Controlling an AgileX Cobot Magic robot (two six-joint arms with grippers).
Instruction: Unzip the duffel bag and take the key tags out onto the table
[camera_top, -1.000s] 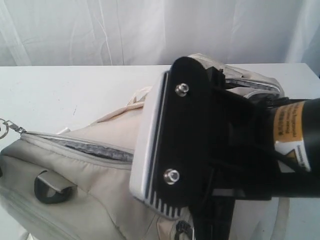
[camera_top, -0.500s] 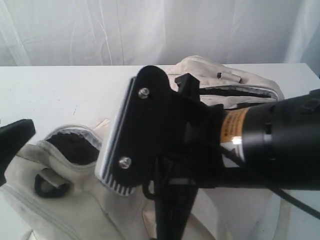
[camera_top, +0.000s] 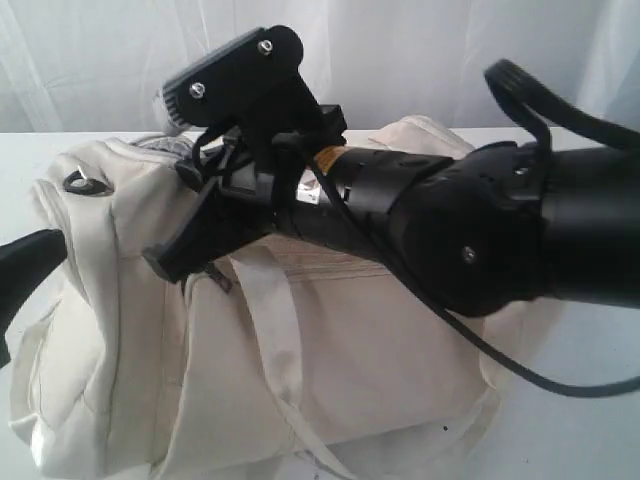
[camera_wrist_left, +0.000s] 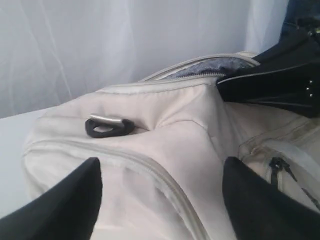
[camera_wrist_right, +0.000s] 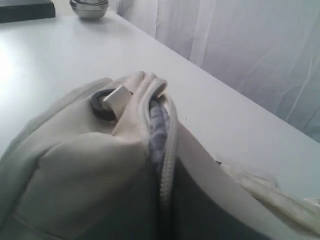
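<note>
Duffel bag sits on the tabletop and fills most of the exterior view. Zip mouth is parted at the end near the D-ring: grey lining showing, dark inside. Key tags: not in any view, presumably down in the bag.

Left pincer is released, fingers spread either side of the bag's end, holding nothing. Right pincer: the arm reaches across the bag to the zip end. What looks like its tip is against the fabric by the mouth. It's clenched.

Step in hand, my read: get into the mouth and fish for the tags. To do it well:
- Left clamps the lip by the D-ring to hold the mouth wide.
- Right goes in along the zip line, not across it, so it clears the lining and the webbing handle.
- Grab by a metal ring if one shows.

Blind spots: right arm blocks most of the zip in the exterior view. How far it's unzipped is unknown. Interior is too dark to read.
</note>
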